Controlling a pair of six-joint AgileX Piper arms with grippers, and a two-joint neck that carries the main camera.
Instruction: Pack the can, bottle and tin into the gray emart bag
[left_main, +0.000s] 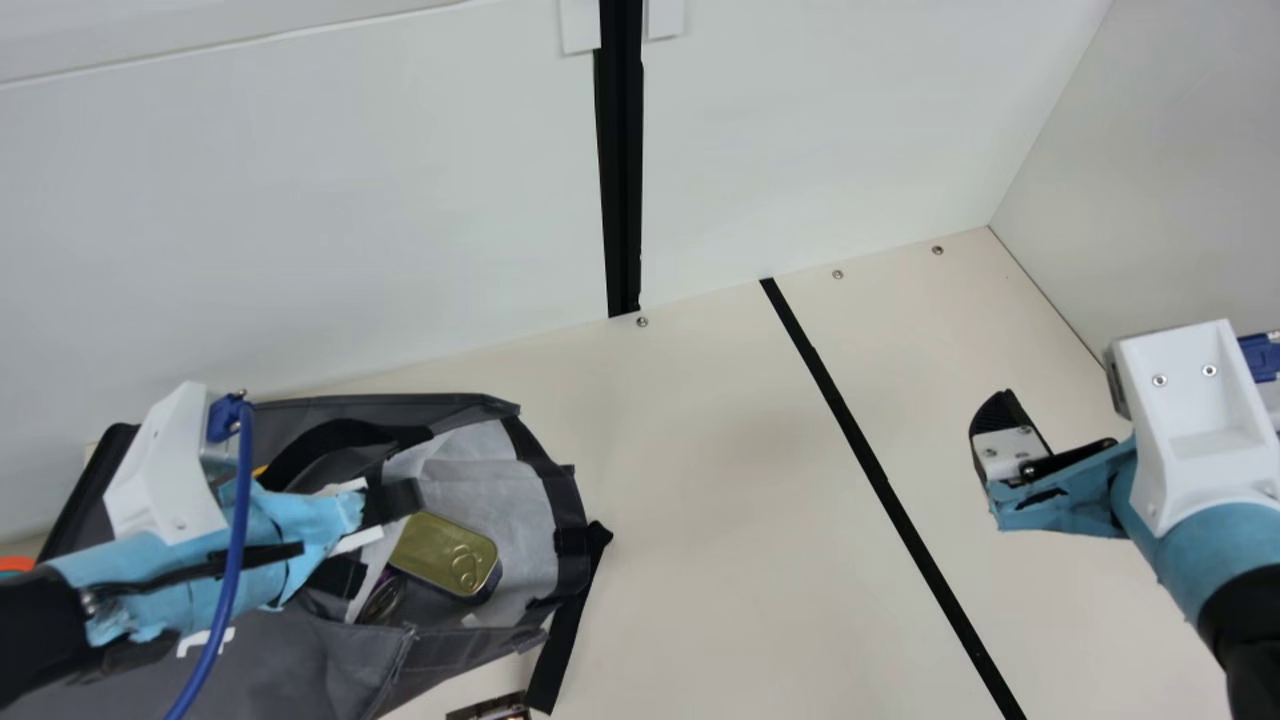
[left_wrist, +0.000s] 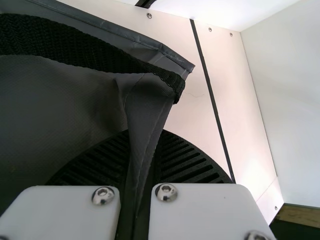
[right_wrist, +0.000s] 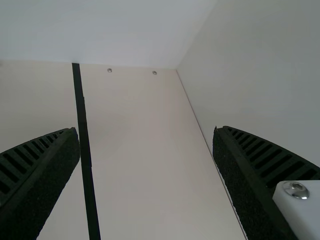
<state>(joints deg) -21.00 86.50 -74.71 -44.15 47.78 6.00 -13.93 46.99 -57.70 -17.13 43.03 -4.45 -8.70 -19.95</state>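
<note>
Looking down on the cream worktop (left_main: 720, 480), and straight to 8 o'clock in the main view for the gray bag (left_main: 330, 665), mouth open toward 3 o'clock. Pinched at a fold of fabric there by the left hand (left_main: 392, 503), closed firmly on it. Across at 3 o'clock, the right hand (left_main: 1008, 425), spread wide, gripping nothing. Inside the bag's mouth, at 5 o'clock from the left hand, the gold-topped tin (left_main: 442, 550). Just beside that, at 8 o'clock, a dark round thing (left_main: 382, 601), too shadowed to name.

The rounded gold tin (left_main: 443, 553) lies just inside the wide-open mouth of the gray bag (left_main: 300, 672).
</note>
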